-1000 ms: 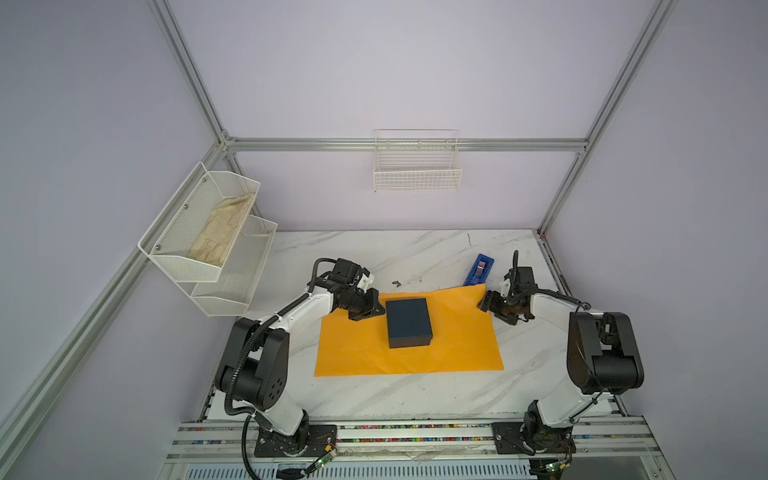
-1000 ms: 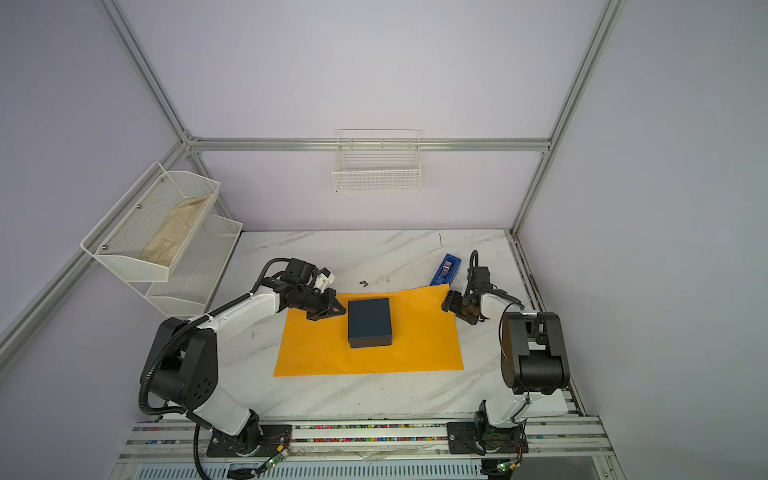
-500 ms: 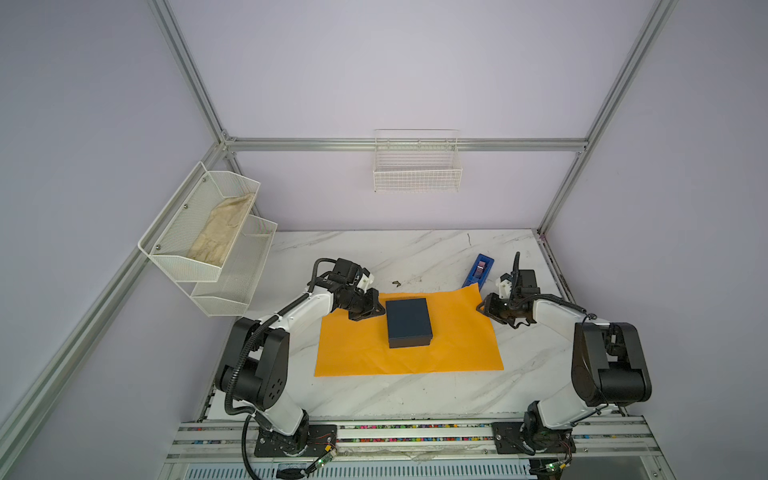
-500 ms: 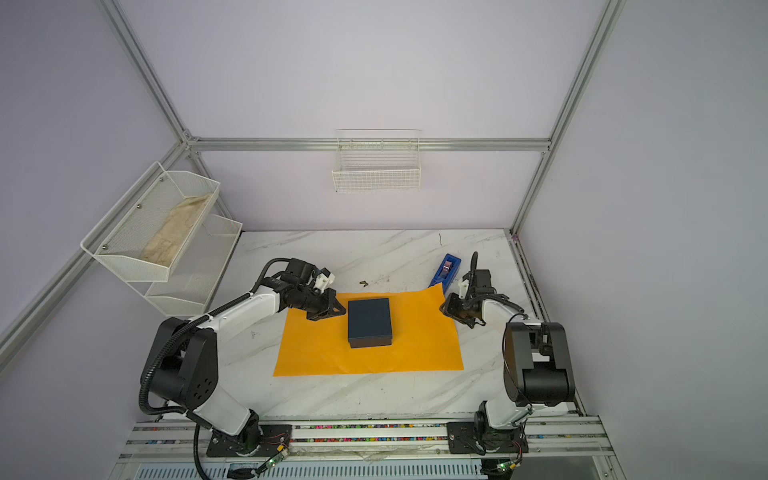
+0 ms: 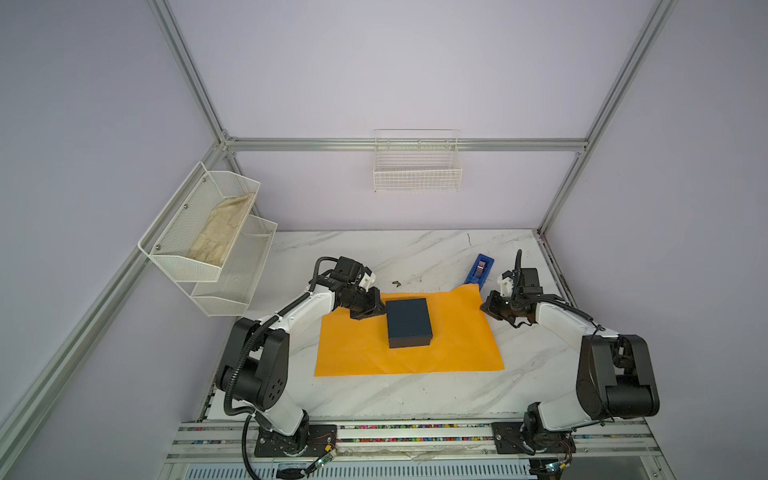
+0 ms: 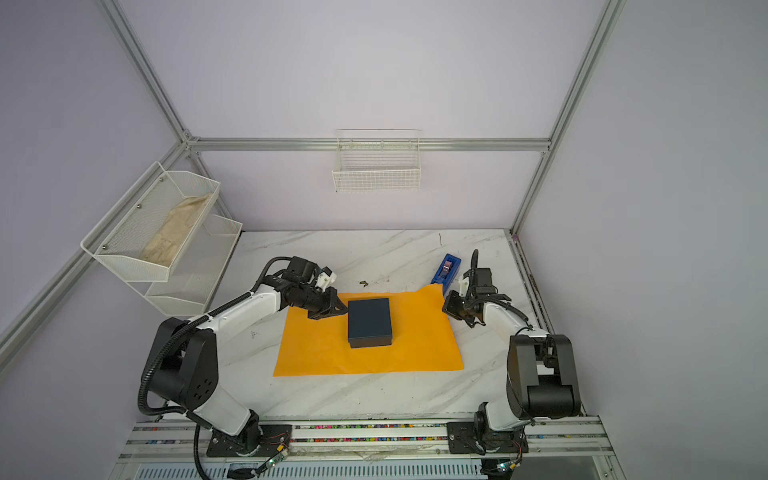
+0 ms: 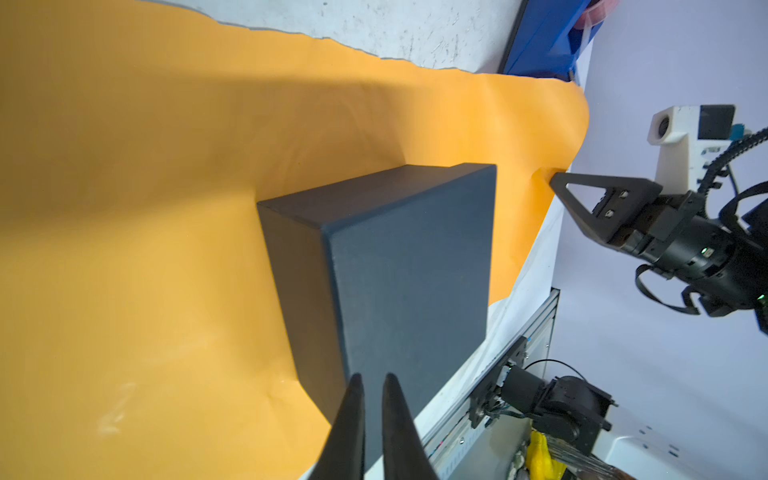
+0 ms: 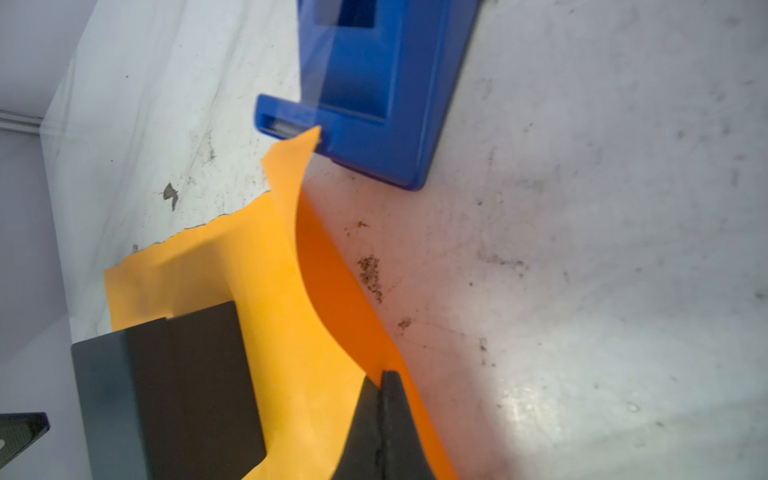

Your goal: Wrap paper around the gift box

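The dark navy gift box point(image 5: 409, 322) point(image 6: 369, 322) lies on the orange paper point(image 5: 457, 345) point(image 6: 316, 353), a little left of its middle. My left gripper point(image 5: 379, 309) point(image 6: 340, 309) hovers at the box's far left corner; in the left wrist view its jaws point(image 7: 371, 378) stand slightly apart with nothing between them, in front of the box point(image 7: 407, 266). My right gripper point(image 5: 484, 306) point(image 6: 445, 305) point(image 8: 380, 376) is shut on the paper's right edge point(image 8: 345, 316), which curls up off the table. The box point(image 8: 166, 386) lies to the left of that raised flap.
A blue tape dispenser point(image 5: 480, 270) point(image 6: 446, 268) point(image 8: 374, 95) stands right at the paper's far right corner. A two-tier mesh rack point(image 5: 249, 266) with a beige cloth point(image 5: 220, 232) hangs at the left wall, a wire basket point(image 5: 417, 174) on the back wall. Bare marble lies in front of the paper.
My right gripper has closed on the paper's right edge, and the far right corner has lifted. The left jaws have parted a little; the left arm stays in place.
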Action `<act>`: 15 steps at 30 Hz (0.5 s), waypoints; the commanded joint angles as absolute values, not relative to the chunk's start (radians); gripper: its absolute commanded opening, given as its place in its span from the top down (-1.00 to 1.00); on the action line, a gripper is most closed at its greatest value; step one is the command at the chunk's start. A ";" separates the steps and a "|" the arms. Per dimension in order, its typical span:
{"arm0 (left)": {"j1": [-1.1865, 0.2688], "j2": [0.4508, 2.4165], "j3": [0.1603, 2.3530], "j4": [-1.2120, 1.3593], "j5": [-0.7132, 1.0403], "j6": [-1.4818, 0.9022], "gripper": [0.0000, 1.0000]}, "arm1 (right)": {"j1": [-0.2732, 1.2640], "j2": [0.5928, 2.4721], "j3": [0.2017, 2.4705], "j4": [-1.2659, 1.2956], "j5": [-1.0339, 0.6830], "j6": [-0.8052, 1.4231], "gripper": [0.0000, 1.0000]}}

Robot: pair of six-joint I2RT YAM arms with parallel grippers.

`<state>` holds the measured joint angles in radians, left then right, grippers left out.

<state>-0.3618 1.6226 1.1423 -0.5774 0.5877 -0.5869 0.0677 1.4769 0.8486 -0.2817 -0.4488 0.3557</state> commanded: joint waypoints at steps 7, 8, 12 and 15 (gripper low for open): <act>-0.470 1.645 1.406 -0.577 0.591 -0.688 0.21 | 0.310 1.428 1.005 -0.297 -0.455 0.557 1.00; -0.483 1.655 1.422 -0.575 0.589 -0.699 0.16 | 0.331 1.429 1.014 -0.289 -0.453 0.574 1.00; -0.528 1.710 1.503 -0.569 0.583 -0.737 -0.01 | 0.416 1.442 1.044 -0.253 -0.449 0.629 1.00; -0.544 1.743 1.536 -0.568 0.571 -0.752 -0.04 | 0.467 1.455 1.053 -0.225 -0.446 0.655 1.00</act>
<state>-0.5377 1.7241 1.4403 -0.5831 0.5823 -0.7170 0.4358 1.4494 1.0275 -0.2554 -0.4530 0.5961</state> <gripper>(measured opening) 0.519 0.047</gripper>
